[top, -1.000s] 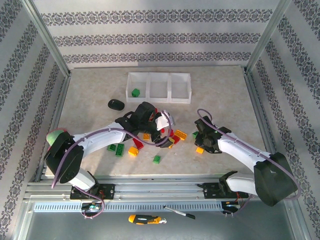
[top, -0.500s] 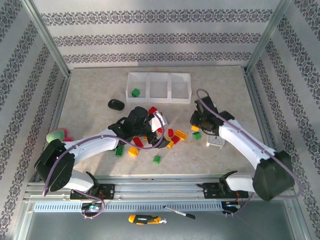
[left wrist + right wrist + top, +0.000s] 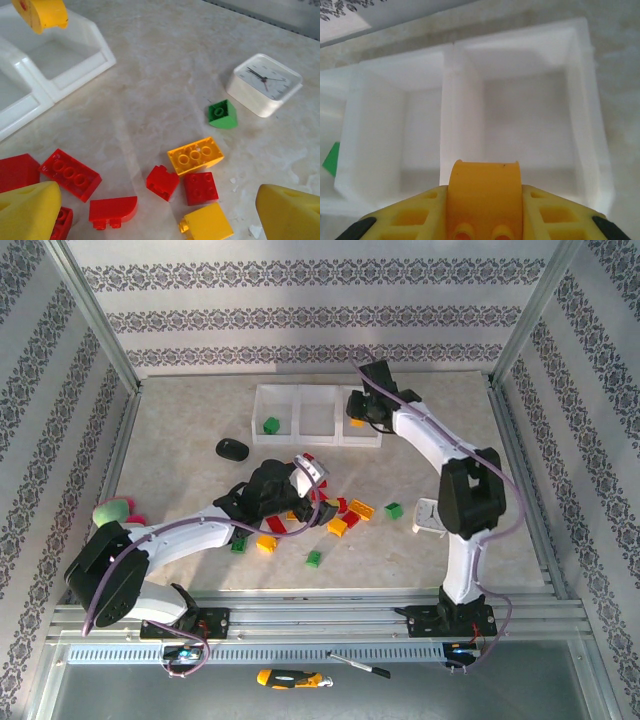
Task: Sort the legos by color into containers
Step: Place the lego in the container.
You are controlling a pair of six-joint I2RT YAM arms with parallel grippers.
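Marbled tabletop (image 3: 450, 450) lies under us, where our right gripper (image 3: 484, 220) pinches a yellow-orange lego (image 3: 485, 182) with the white tray (image 3: 447, 100) just ahead, while our left gripper (image 3: 159, 215), fingers spread wide, hovers over red and yellow legos (image 3: 195, 155) scattered beneath it.

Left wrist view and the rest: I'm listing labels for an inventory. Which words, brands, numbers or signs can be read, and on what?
No text can be read.
On the white clock: hands and tick marks; any numerals or brand are too small to read.
On the yellow brick: studs show no legible lettering.
On the tray: walls are plain where they show.
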